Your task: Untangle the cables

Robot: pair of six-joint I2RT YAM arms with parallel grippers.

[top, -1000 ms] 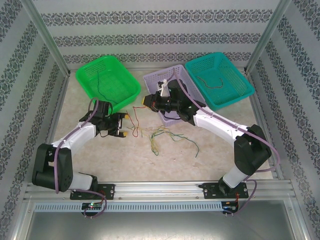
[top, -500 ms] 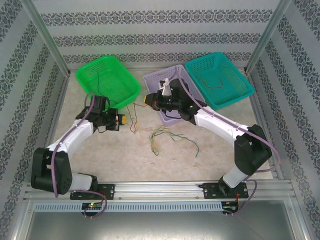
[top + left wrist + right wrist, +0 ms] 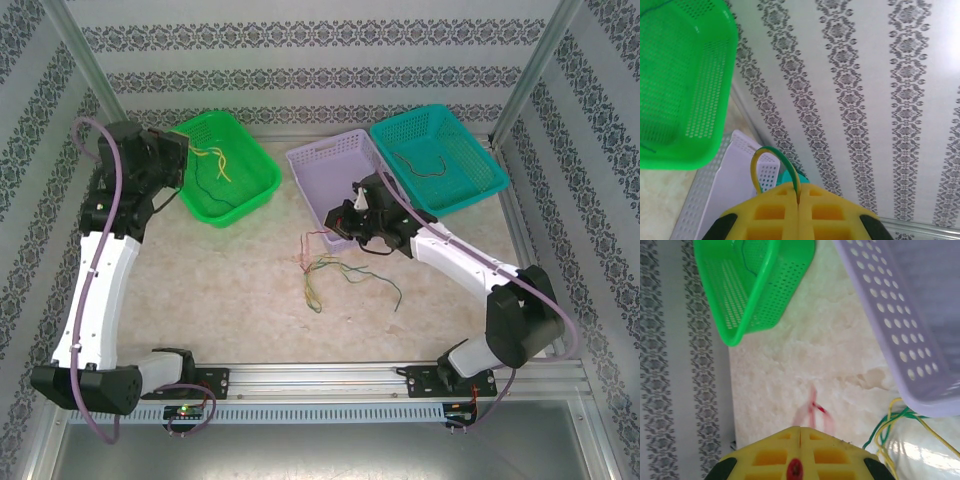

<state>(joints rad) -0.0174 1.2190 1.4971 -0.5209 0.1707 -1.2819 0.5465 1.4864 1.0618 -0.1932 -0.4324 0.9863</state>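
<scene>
Yellow-green cable [image 3: 756, 164] pinched in the left pincer [image 3: 798, 193] near the green basket's [image 3: 722, 102] rim; right pincer [image 3: 800, 432] clamps a blurred red cable [image 3: 815, 408] over bare surface [image 3: 790, 355].

no readable text, labels or numbers

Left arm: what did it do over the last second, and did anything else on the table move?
The left gripper closed on a yellow-and-green cable down on the table, then swung it up over the green basket. The right gripper, still shut on a red cable, drew back rightward, dragging it beside the loose pile. That pile, the lilac basket and the teal basket stayed put.
</scene>
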